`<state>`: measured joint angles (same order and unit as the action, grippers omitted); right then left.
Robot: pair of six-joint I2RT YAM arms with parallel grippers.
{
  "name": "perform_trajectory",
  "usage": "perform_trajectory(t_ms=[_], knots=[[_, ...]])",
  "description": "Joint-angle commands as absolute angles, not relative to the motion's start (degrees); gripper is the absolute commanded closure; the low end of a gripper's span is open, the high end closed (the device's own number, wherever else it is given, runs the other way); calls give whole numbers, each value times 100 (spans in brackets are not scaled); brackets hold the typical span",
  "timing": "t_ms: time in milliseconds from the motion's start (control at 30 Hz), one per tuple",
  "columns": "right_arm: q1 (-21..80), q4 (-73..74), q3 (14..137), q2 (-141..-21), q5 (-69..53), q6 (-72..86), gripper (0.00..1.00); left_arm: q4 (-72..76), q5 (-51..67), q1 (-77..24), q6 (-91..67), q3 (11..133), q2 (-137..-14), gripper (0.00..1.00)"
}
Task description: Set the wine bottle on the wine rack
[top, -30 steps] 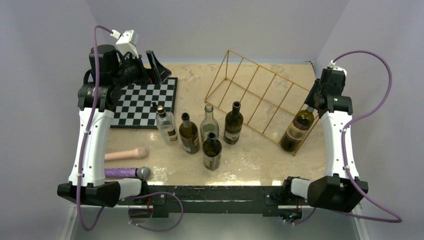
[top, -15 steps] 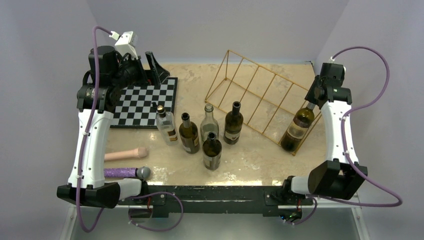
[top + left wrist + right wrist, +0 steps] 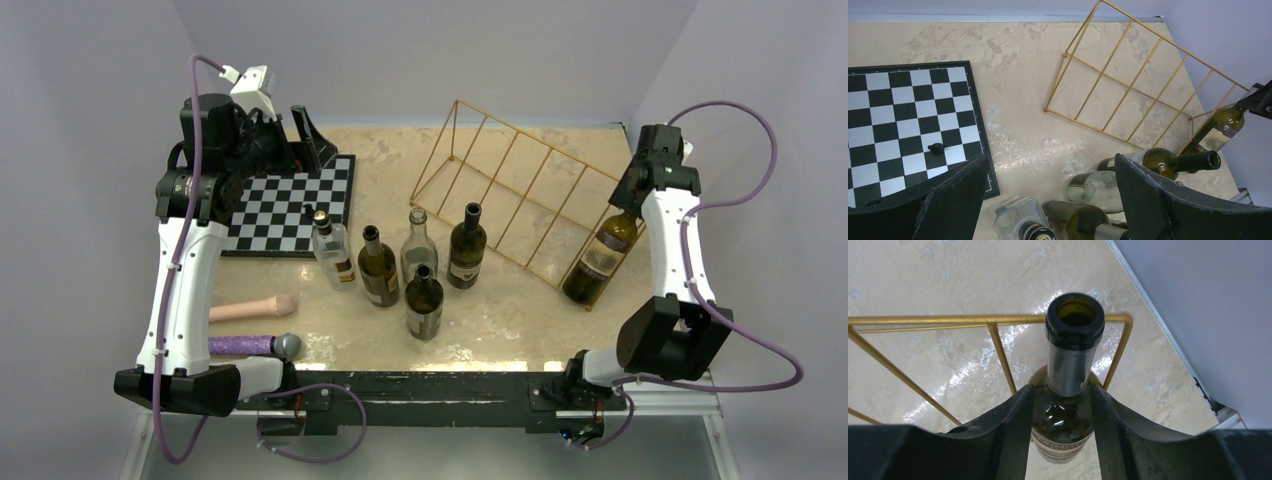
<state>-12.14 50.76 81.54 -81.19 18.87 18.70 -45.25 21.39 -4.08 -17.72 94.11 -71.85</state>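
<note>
The wine bottle, dark green with a pale label, leans in the rightmost slot of the gold wire wine rack, its base on the table. My right gripper is opening around its neck. In the right wrist view the fingers flank the neck of the bottle, with the rack's top bar behind it. My left gripper is open and empty, high over the checkered board. The left wrist view shows the left gripper, the rack and the leaning bottle.
Several other bottles stand mid-table: a clear square one, dark ones and a clear one. A pink handle and a purple-handled object lie front left. A black chess piece sits on the board.
My right gripper has come down a little, and the bottle's neck has tipped a little further right in the rack slot. The left arm has barely moved.
</note>
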Motion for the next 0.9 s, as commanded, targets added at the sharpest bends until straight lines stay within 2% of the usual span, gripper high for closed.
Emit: perform_trajectory(t_ms=[0, 267, 433, 533, 700, 867], knots=[[-1263, 5180, 8236, -8349, 2144, 1889, 49, -4440, 2014, -378, -1645, 9447, -7106, 2], [-1300, 5323, 8535, -8501, 2171, 1989, 43, -4472, 1971, -378, -1630, 9443, -7101, 2], [-1296, 5317, 8470, -8140, 2185, 2013, 23, -4474, 1959, -378, -1639, 9436, -7090, 2], [-1300, 5339, 8492, -7886, 2199, 1996, 16, -4457, 1997, -378, -1659, 9439, -7099, 2], [-1293, 5567, 8846, -7533, 2033, 1908, 12, -4430, 2216, -378, -1720, 9541, -7185, 2], [-1292, 5577, 9337, -7031, 1017, 1624, 11, -4305, 2952, -378, -1764, 9891, -7341, 2]])
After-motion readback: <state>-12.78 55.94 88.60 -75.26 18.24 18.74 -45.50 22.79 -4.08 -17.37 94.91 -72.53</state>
